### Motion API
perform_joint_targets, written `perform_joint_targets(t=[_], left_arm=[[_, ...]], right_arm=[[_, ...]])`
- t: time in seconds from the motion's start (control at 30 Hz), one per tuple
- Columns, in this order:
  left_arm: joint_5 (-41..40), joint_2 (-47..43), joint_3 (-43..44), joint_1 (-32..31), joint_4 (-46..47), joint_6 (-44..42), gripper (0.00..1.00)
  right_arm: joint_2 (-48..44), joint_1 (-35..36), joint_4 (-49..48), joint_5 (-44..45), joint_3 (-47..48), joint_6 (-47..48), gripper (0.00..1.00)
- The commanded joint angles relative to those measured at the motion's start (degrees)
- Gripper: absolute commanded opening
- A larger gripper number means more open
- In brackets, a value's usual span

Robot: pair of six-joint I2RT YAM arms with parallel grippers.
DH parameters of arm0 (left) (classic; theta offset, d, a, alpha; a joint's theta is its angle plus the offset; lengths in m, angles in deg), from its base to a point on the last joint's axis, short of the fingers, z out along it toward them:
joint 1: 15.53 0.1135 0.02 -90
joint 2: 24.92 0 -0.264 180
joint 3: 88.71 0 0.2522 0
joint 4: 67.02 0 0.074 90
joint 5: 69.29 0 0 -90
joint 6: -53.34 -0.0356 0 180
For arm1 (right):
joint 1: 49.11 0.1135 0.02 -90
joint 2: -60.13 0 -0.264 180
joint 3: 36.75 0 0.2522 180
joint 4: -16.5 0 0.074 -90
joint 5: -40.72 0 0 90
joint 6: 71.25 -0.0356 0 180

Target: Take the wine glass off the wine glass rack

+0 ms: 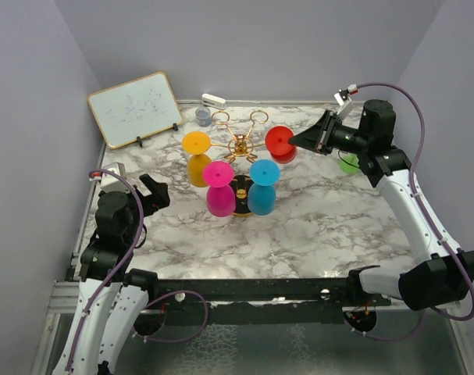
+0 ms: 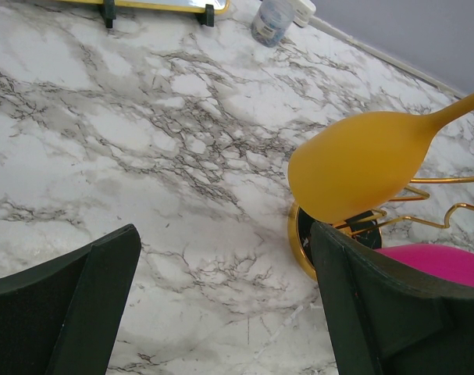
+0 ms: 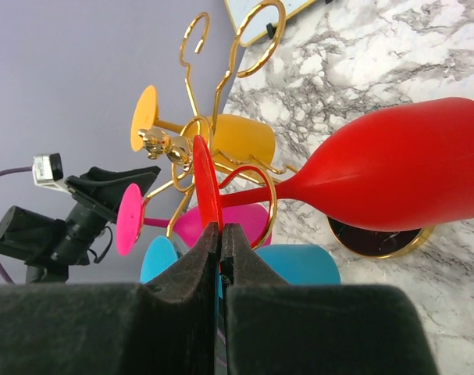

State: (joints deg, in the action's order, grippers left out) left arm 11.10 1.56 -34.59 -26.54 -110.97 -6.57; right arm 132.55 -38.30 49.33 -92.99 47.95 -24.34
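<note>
The right end effector (image 3: 221,231) has its two fingers pressed together on the rim of the flat foot of the red wine glass (image 3: 408,164). In the wrist view the thin red disc appears to be pinched between them, though the black padding hides most of the contact.

That glass hangs on the right side of the wine glass rack (image 1: 240,148). Its stem lies through one of the gold ring-ended arms, its foot faces up, and its bowl hangs above the marble tabletop (image 1: 315,226) close to the rack's round black base.

Three more glasses hang bowl-down from the rack:
- an orange glass (image 1: 196,144) on the rack's left side
- a pink glass (image 1: 219,173) at its near left
- a blue glass (image 1: 264,172) at its near right

The left end effector (image 1: 153,191) hovers over the tabletop to the near left of the rack, well apart from it. Its fingers are spread wide with nothing between them. Its wrist camera looks toward the orange bowl and the gold rim of the rack's base.

A whiteboard (image 1: 135,109) leans against the wall to the rear left of the rack. A small grey cup (image 1: 202,117) stands just behind the rack. A green object (image 1: 348,164) sits to the right of the rack, mostly hidden by the right arm.
</note>
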Motion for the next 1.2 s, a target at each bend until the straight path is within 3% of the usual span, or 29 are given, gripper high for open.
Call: perform_joint_targets(t=[0.0, 0.23, 1.17], left_arm=[[-0.9, 0.0, -0.5, 0.0, 0.3, 0.2, 0.92], [-0.8, 0.0, -0.5, -0.1, 0.3, 0.1, 0.92], [-0.4, 0.9, -0.5, -0.1, 0.4, 0.1, 0.92]], right_arm=[[-1.8, 0.2, -5.4, -3.0, 0.4, -4.5, 0.01], [-1.1, 0.2, -9.7, -7.5, 0.1, -9.7, 0.01], [1.9, 1.0, -6.5, -14.6, 0.7, -9.7, 0.01]])
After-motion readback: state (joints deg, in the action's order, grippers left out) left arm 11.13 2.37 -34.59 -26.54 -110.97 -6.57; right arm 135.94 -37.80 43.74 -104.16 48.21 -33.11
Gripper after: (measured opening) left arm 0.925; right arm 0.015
